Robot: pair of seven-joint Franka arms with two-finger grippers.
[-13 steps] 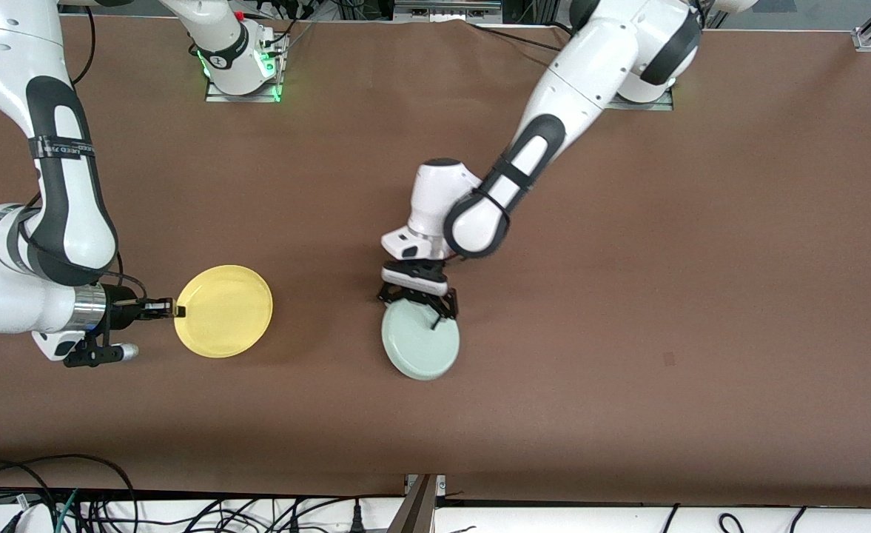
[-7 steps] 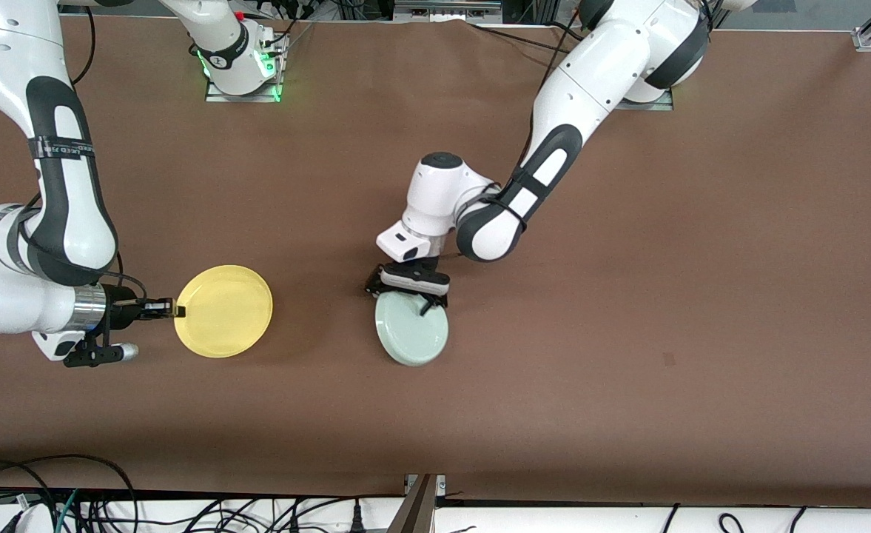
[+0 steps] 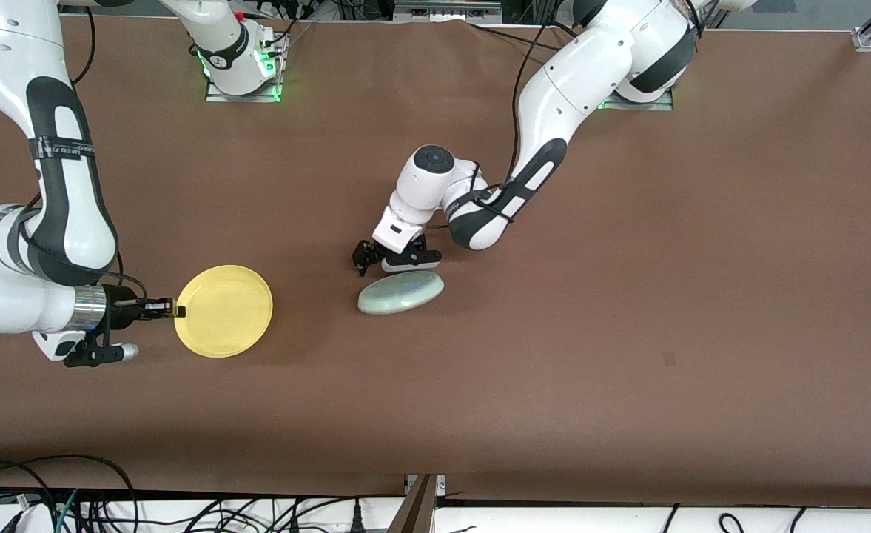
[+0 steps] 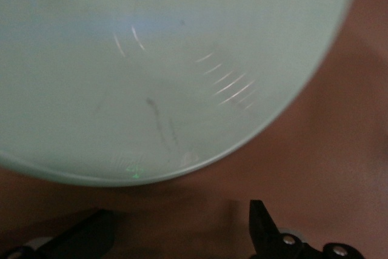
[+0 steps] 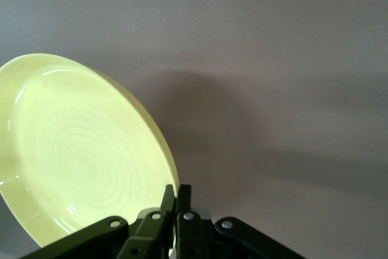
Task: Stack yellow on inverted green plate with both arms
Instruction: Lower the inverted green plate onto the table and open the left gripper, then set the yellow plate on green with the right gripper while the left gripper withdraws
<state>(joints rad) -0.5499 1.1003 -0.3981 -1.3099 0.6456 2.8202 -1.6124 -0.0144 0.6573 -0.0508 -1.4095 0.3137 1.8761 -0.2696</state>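
Observation:
The pale green plate (image 3: 400,292) is in the middle of the table, steeply tilted, showing as a narrow oval. In the left wrist view it (image 4: 170,65) fills most of the picture. My left gripper (image 3: 389,261) is open just above the plate's edge that lies farther from the front camera, and holds nothing; its fingers (image 4: 264,228) stand wide apart, clear of the rim. My right gripper (image 3: 172,308) is shut on the rim of the yellow plate (image 3: 224,311) toward the right arm's end of the table. The right wrist view shows the yellow plate (image 5: 79,156) pinched at its edge, hollow side showing.
The brown table (image 3: 627,333) carries only the two plates. Cables (image 3: 50,496) hang below its edge nearest the front camera. The arm bases (image 3: 243,74) stand along the edge farthest from the front camera.
My left gripper has drawn back toward the bases. The green plate has tipped from nearly flat to steeply tilted. The right arm and the yellow plate have not moved.

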